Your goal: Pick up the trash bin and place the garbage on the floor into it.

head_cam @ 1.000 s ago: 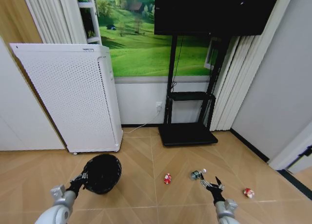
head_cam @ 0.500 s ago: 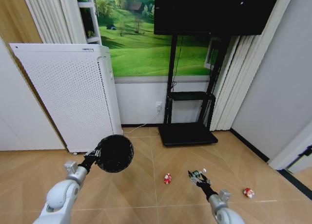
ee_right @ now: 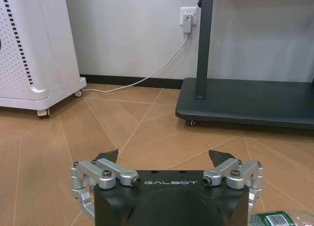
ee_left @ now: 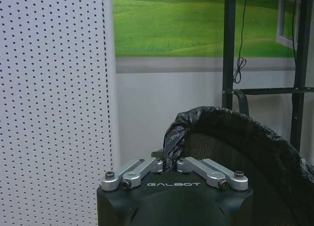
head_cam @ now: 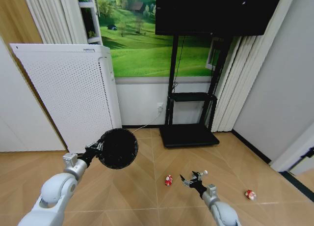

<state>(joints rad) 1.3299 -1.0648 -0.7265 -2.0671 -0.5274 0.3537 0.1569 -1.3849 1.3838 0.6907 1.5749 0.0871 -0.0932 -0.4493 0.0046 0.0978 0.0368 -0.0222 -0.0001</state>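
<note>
Left of centre, the left end effector (head_cam: pixel 96 150) pinches the trash bin (head_cam: pixel 117 148) by its lined rim, raised and tilted; it looks light and stiff. Lower centre, the right end effector (head_cam: pixel 191 179) gapes empty beside green-and-white garbage (head_cam: pixel 197 176).

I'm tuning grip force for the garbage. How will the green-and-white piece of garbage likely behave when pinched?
The green-and-white garbage looks like a plastic bottle beside the open right end effector, so probably light and easily squashed. On the smooth floor it may skid if nudged. The left end effector carries the trash bin by its rim.
</note>
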